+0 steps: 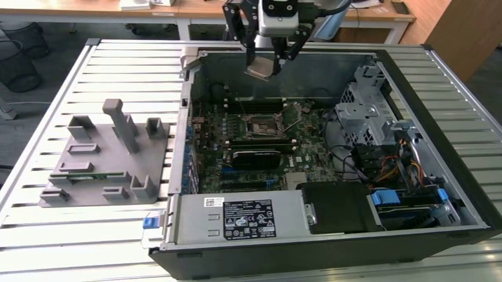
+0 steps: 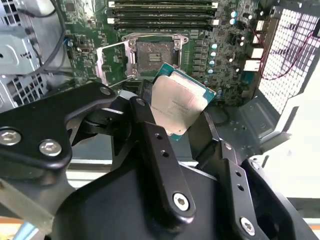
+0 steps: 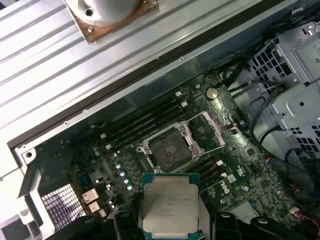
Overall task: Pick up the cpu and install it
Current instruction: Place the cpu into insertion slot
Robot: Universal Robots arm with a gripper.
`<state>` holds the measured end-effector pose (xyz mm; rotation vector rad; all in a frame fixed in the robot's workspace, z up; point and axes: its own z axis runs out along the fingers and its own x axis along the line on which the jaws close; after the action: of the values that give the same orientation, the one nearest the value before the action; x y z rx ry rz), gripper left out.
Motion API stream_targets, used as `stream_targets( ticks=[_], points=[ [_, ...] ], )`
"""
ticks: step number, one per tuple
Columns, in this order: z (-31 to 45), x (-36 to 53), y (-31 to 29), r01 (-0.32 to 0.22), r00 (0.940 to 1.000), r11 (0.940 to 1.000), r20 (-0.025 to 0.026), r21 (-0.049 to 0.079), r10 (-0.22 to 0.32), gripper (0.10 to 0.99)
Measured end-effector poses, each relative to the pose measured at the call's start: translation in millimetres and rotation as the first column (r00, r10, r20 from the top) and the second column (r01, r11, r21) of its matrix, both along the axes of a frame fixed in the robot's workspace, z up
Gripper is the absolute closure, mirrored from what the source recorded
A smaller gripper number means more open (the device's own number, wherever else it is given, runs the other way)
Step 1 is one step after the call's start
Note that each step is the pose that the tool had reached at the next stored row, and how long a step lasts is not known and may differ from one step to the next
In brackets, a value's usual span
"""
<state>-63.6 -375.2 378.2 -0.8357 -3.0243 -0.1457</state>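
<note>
Above the open computer case (image 1: 274, 261), in the exterior view, the claw (image 1: 272, 57) grips the cpu (image 1: 261, 69) by its edges, well clear of the board (image 1: 306, 138). Pickup looks done; installing is left: in the first wrist view the socket (image 3: 170, 150) lies empty, its frame swung open. The cpu is a flat square with a silver-grey top and a green rim.
</note>
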Motion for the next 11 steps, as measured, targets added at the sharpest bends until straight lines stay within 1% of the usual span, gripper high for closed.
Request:
stream_targets(
  ticks=[3, 6, 8, 11],
  points=[
    [-0.5, 0.0, 0.0, 0.050, 0.9987, 0.9987, 0.0008, 0.000, -0.050, 0.557],
    [-0.9, 0.0, 0.1, 0.098, 0.9952, 0.9952, 0.0016, 0.000, -0.098, 0.557],
    [-1.3, 0.0, 0.1, 0.130, 0.9915, 0.9915, 0.0020, 0.000, -0.130, 0.557],
    [-1.9, 0.0, 0.1, 0.180, 0.9837, 0.9837, 0.0025, 0.000, -0.180, 0.557]
  ],
)
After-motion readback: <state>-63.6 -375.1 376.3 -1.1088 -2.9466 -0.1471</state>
